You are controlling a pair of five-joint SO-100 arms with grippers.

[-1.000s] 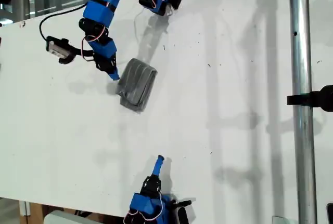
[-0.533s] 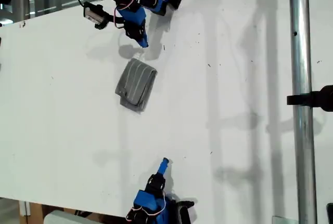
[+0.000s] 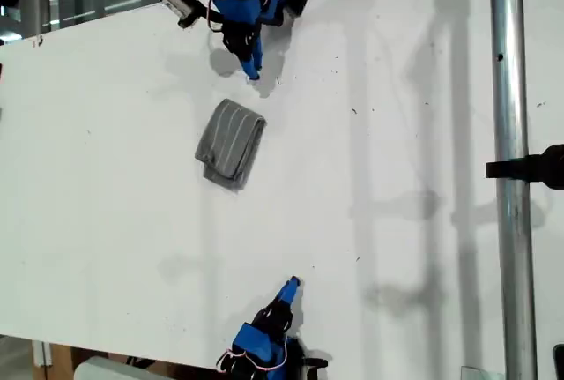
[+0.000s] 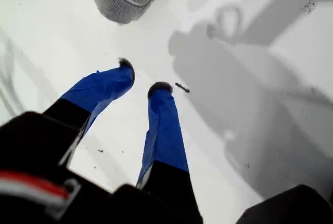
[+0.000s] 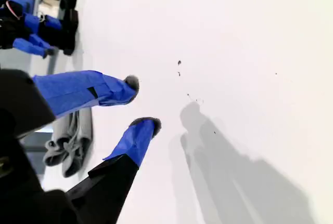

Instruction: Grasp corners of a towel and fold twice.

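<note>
Blue-taped, your first gripper (image 4: 140, 78) and second gripper (image 5: 141, 104) both gape empty; only the exterior view shows the whole folded towel (image 3: 230, 144).

The white tabletop (image 3: 397, 133) was marked with small dark specks and soft shadows, and lying directly on it, toward the exterior view's upper left, was the folded grey striped towel (image 3: 231, 144), a compact bundle resting flat and apart from both arms.
</note>
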